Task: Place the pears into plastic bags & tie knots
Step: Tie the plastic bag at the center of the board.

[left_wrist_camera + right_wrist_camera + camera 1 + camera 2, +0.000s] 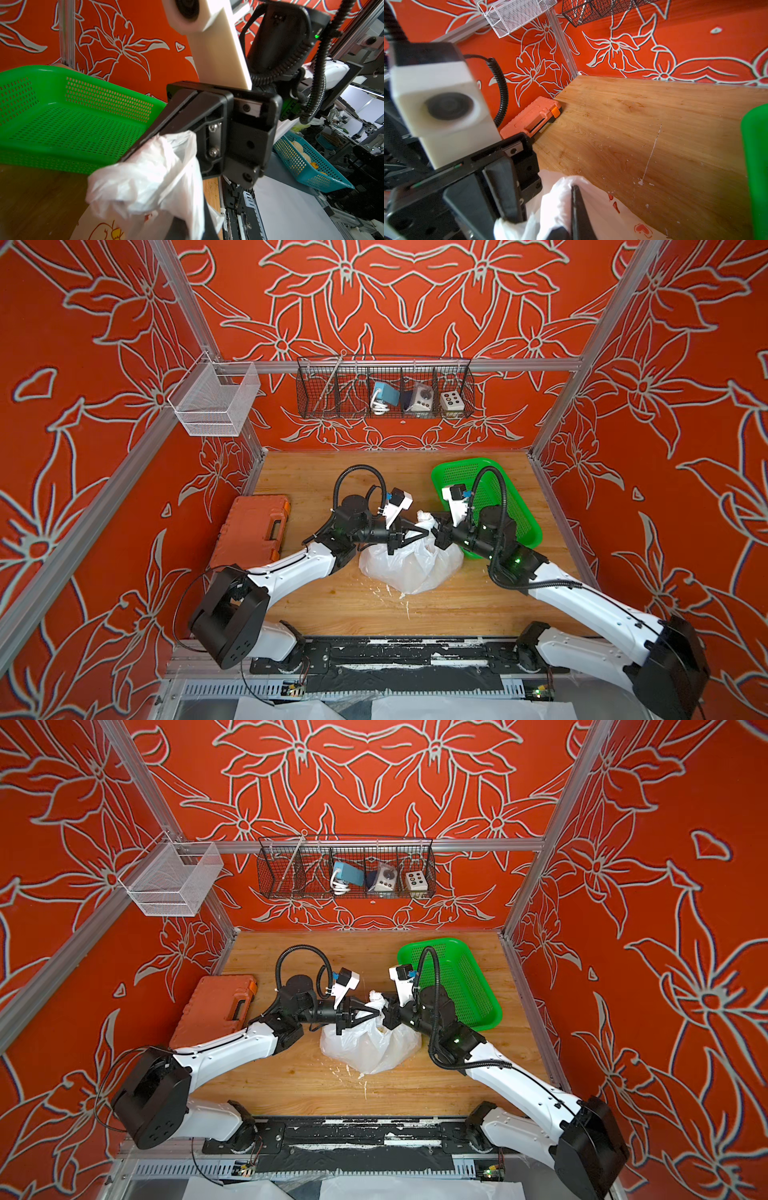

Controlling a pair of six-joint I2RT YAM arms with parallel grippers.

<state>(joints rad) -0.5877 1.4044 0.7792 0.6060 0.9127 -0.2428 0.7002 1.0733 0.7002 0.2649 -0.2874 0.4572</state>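
**Both arms meet over the plastic bag (411, 568).**
Your left gripper (424, 533), arm angled inward, is clamped on the bag's bunched top. Your right gripper (433, 526) pinches the same bunch from the opposite side, well above the table (316, 605) beside the green basket (511, 506).

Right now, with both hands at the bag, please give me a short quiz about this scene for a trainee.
1. The orange case lies on the robot's ___ side of the white bag.
2. True or false: the bag sits inside the green basket.
3. Both the left hand and the right hand pinch: A the case, B the bag's top, C the basket.
Key: 1 left; 2 false; 3 B.
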